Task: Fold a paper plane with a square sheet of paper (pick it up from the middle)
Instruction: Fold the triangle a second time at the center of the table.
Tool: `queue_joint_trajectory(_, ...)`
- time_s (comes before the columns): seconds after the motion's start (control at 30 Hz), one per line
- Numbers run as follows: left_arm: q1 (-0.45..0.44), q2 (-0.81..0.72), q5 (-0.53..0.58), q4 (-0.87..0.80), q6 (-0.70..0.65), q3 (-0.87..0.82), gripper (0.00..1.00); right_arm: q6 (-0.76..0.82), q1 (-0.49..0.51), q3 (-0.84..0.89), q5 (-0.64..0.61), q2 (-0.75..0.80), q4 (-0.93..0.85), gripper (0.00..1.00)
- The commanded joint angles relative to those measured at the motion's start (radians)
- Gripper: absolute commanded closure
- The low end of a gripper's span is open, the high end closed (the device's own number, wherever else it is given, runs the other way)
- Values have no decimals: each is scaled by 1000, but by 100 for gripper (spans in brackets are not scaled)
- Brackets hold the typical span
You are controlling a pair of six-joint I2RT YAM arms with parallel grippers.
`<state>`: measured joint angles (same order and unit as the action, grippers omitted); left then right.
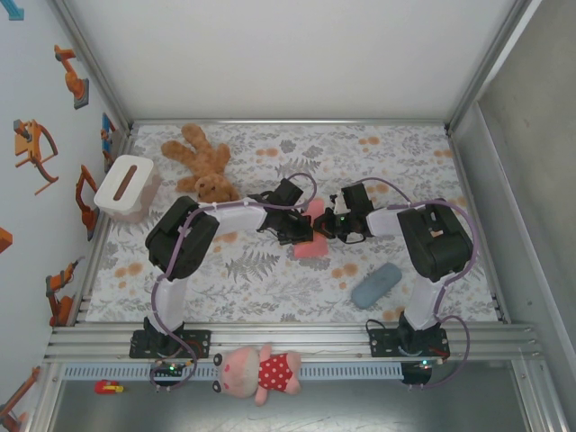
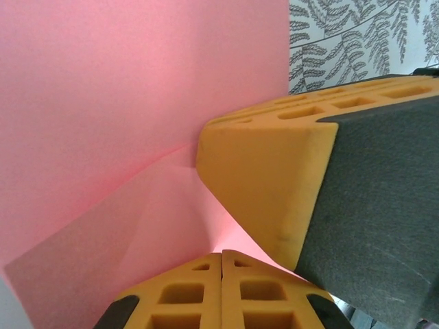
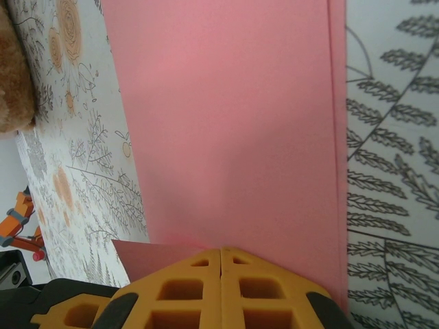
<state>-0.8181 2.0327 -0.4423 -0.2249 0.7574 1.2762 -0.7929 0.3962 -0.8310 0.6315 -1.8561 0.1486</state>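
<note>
The left jaws are clenched on the sheet of paper [image 2: 123, 103]. In the left wrist view their yellow pads [image 2: 178, 296] meet along a closed seam, and the salmon-pink sheet runs in between them. The right jaws are likewise pressed tight on the same sheet, their pads [image 3: 178, 291] shut at the bottom of the right wrist view with the pink surface stretching away from them. One broad yellow finger of the right arm [image 2: 267, 171] looms just beside the left pads, and a slanting crease runs across the sheet from its edge. In the right wrist view a fine line runs parallel to one long edge of the sheet, marking off a narrow strip. From above, the two arms meet almost tip to tip near the middle of the desk [image 1: 405, 171], with the folded sheet between and under them. Whether it rests on the leaf-patterned cover or is raised a little cannot be told. A brown teddy bear [image 1: 202, 166] lies just beyond the left arm, and a white box [image 1: 126, 187] stands near the desk's left edge. A grey-blue pouch [image 1: 376, 284] lies on the near right, apart from the sheet. A pink plush toy in a red dotted dress [image 1: 261, 371] lies on the front rail between the arm bases.
</note>
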Motion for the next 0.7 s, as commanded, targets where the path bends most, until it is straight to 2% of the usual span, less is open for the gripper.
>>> queue_joint_trajectory(0.0, -9, 28, 1, -37, -24, 16, 97, 3, 7, 50, -135, -87, -121, 100)
queue_joint_trajectory(0.3, -7, 8, 6, -34, -24, -54, 100, 4, 6, 49, -147, -93, -138, 100)
queue_joint_trajectory(0.67, 12, -59, -61, 107, 64, -232, 100, 1, 5, 44, -156, -116, -160, 100)
